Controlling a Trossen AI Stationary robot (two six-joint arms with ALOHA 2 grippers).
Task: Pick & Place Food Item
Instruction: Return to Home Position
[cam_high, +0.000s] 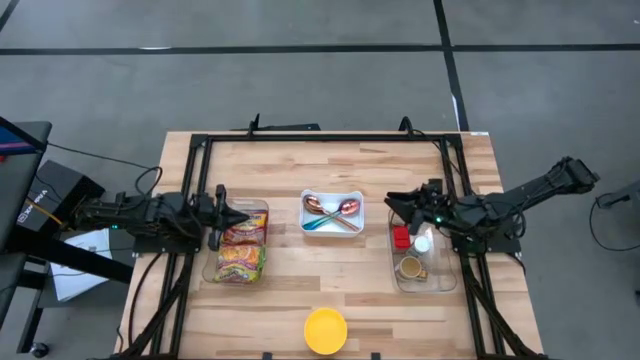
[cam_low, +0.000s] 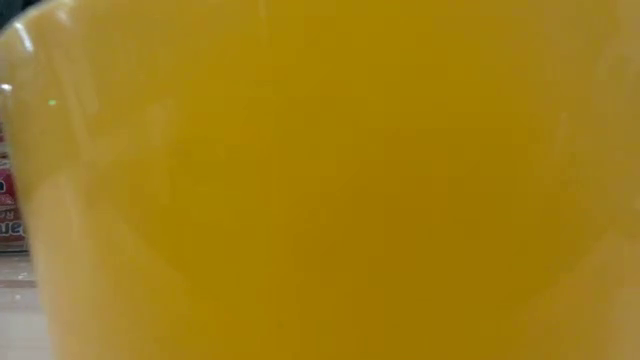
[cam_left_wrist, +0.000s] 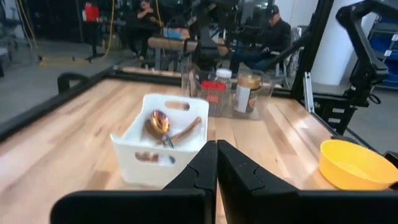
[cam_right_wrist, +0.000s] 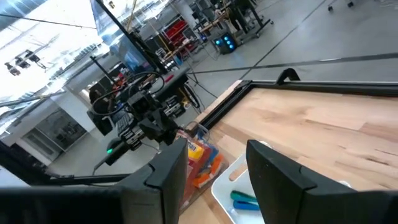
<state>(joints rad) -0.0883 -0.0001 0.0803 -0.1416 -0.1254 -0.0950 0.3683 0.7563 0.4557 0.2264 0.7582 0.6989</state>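
Orange and red food packets (cam_high: 240, 252) lie in a clear bin (cam_high: 262, 208) on the table's left side; the right wrist view shows them too (cam_right_wrist: 202, 160). My left gripper (cam_high: 238, 216) is shut and empty, pointing level toward the table's right over the bin's far part. In its wrist view the gripper (cam_left_wrist: 216, 149) has its fingers together. My right gripper (cam_high: 393, 203) is open and points toward the table's left, above the far left corner of a second clear bin (cam_high: 446, 284). Its own view shows the gripper (cam_right_wrist: 216, 152) with nothing between its fingers.
A white tray (cam_high: 357, 226) holding spoons sits mid-table between the grippers. The right-hand bin holds a red-lidded jar (cam_high: 401, 238), a white bottle (cam_high: 423, 243) and a brown jar (cam_high: 410, 267). A yellow bowl (cam_high: 325, 330) at the near edge fills the low view (cam_low: 320, 180). People sit beyond the table.
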